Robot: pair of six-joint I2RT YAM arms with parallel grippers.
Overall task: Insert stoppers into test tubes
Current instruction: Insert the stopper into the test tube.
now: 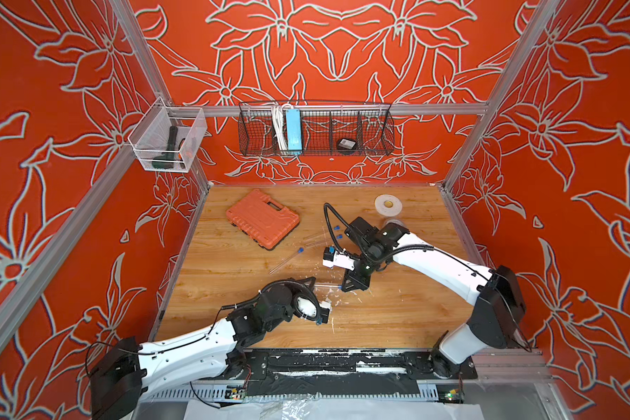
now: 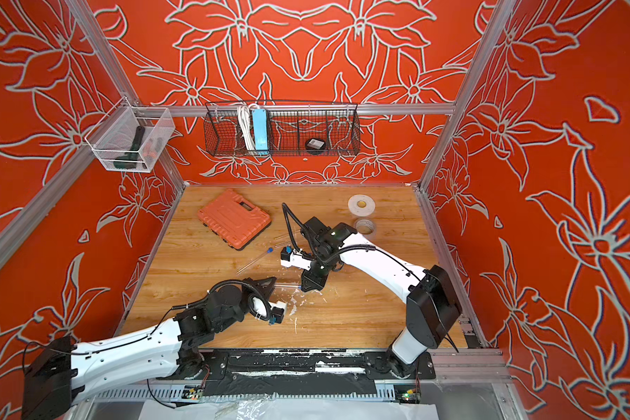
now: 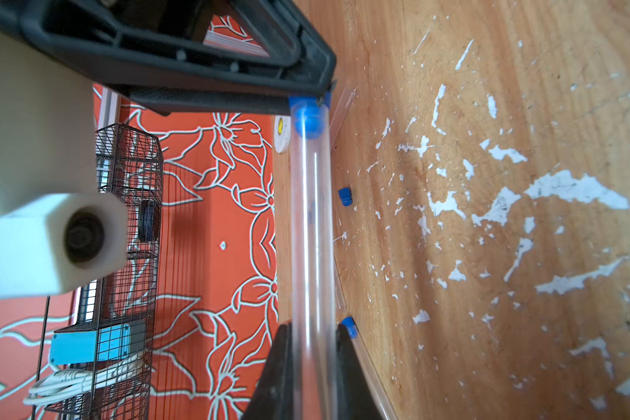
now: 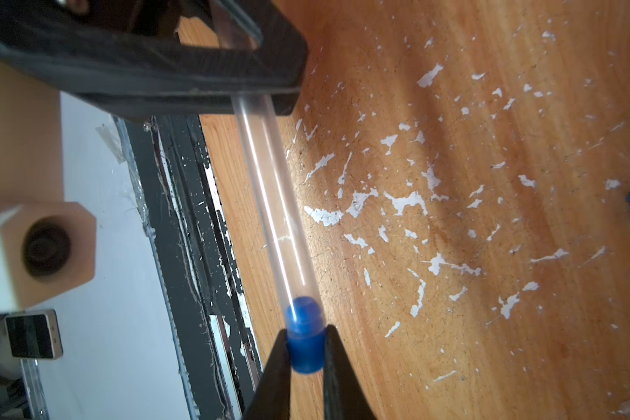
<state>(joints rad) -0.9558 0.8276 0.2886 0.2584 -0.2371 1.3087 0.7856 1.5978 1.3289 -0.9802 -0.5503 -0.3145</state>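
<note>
1. Where the left claw (image 3: 311,358) pinches one end of a clear tube (image 4: 270,189), the tube lies level just above the table (image 1: 397,320).
2. The right claw (image 4: 306,351) is clamped on a blue stopper (image 4: 303,342) at the tube's other end. The stopper's nose sits inside the mouth and its head sits between the fingers.
3. In both top views the claws face each other along the tube, near the table's middle.
4. A second tube (image 1: 286,260), with a stopper in its end, lies on the table between the orange case (image 1: 262,218) and the left arm.
5. Two more stoppers (image 1: 336,228) lie beside the right arm; I cannot tell whether they sit in tubes.
6. Two tape rolls (image 1: 388,205) lie at the back.
</note>
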